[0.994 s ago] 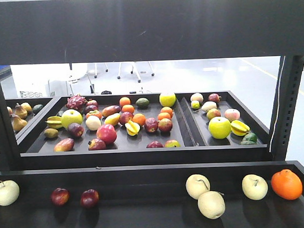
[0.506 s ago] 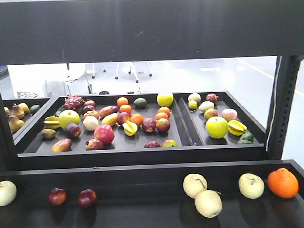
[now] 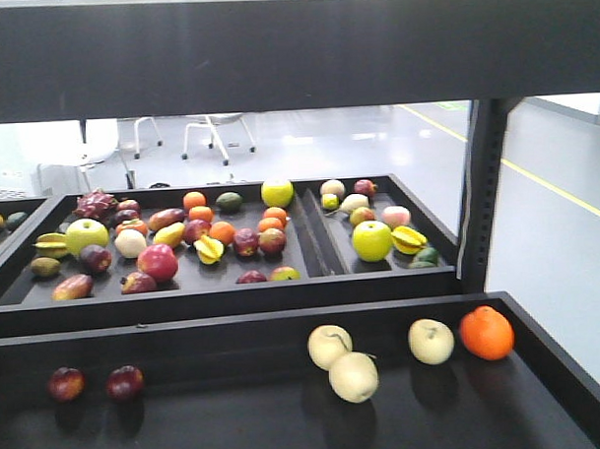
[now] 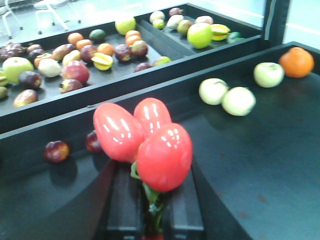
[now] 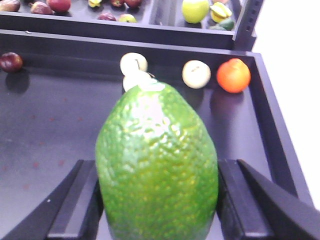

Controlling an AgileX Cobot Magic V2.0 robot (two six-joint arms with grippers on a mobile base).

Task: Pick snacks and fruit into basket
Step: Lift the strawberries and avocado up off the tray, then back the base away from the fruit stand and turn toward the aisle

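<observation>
The green avocado (image 5: 156,160) is squeezed in the closed right end effector (image 5: 157,210); its bumpy skin should not slip and it looks firm, so its fat middle is a good place to hold. The bunch of three shiny red fruits (image 4: 145,142), pinched at its green stem in the left end effector (image 4: 151,210), looks light and slippery. Ahead of both, on the black tray (image 3: 238,424), lie three pale yellow fruits (image 3: 353,376), one orange (image 3: 486,332) and two dark red fruits (image 3: 125,382).

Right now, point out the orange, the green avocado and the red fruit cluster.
orange (image 3: 486,333), front-facing view, middle of its skin.
green avocado (image 5: 156,162), right wrist view, centre of its bumpy skin.
red fruit cluster (image 4: 150,145), left wrist view, front lobe.
</observation>
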